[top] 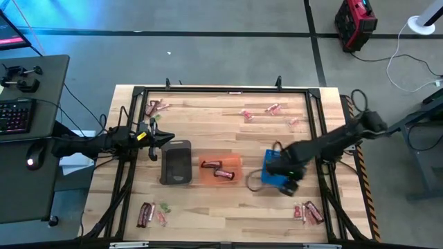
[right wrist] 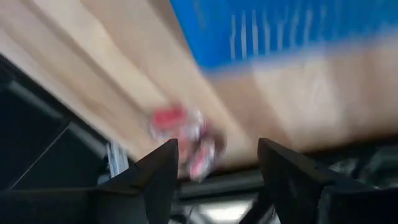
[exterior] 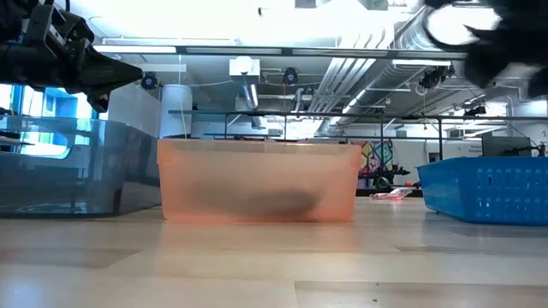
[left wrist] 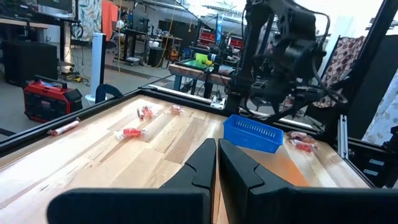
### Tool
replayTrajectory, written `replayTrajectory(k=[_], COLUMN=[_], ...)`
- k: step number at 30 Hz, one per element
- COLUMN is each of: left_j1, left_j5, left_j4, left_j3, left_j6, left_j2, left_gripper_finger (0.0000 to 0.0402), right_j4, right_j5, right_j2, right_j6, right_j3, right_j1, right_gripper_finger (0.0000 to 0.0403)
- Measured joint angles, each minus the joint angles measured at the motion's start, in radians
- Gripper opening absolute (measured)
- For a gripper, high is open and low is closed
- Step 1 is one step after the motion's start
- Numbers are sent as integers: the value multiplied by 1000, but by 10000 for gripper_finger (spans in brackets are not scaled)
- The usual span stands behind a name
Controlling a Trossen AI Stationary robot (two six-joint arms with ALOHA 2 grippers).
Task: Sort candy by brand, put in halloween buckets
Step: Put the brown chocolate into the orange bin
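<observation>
Right gripper (top: 289, 185) hangs over the blue bin (top: 275, 177), fingers spread and empty. Next it should line up squarely over the candy (top: 309, 211) near that bin. Left gripper (top: 166, 138) waits clenched beside the grey bin (top: 176, 162).

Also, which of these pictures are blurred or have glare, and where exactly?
Right wrist view: strong motion blur, smearing the blue bucket and the candy. Low view: ceiling lights glare white, and the right gripper is a dark blur at top. High view: blue-pink glow in the far left corner. Left wrist view: sharp.
</observation>
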State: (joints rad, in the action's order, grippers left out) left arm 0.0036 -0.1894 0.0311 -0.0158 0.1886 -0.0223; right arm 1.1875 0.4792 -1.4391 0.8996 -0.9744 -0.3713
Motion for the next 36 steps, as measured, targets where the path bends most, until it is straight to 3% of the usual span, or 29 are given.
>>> replayTrajectory(k=[8, 14, 18, 26, 31, 36], left_j1=[0, 0, 0, 0, 0, 0], left_j5=[0, 0, 0, 0, 0, 0], left_j4=[0, 0, 0, 0, 0, 0], left_j3=[0, 0, 0, 0, 0, 0], left_j6=[0, 0, 0, 0, -1, 0], left_j2=[0, 0, 0, 0, 0, 0], left_gripper_finger=[7, 7, 7, 7, 7, 7], right_j4=[-252, -376, -467, -650, -646, -650], right_j5=[112, 118, 179, 213, 205, 211], right_j2=[76, 74, 74, 73, 33, -11], right_j6=[80, 250, 321, 413, 428, 428], right_j3=[248, 363, 424, 466, 467, 467], right_j1=[-161, -201, -227, -273, -296, -314], right_gripper_finger=[213, 213, 213, 213, 211, 173])
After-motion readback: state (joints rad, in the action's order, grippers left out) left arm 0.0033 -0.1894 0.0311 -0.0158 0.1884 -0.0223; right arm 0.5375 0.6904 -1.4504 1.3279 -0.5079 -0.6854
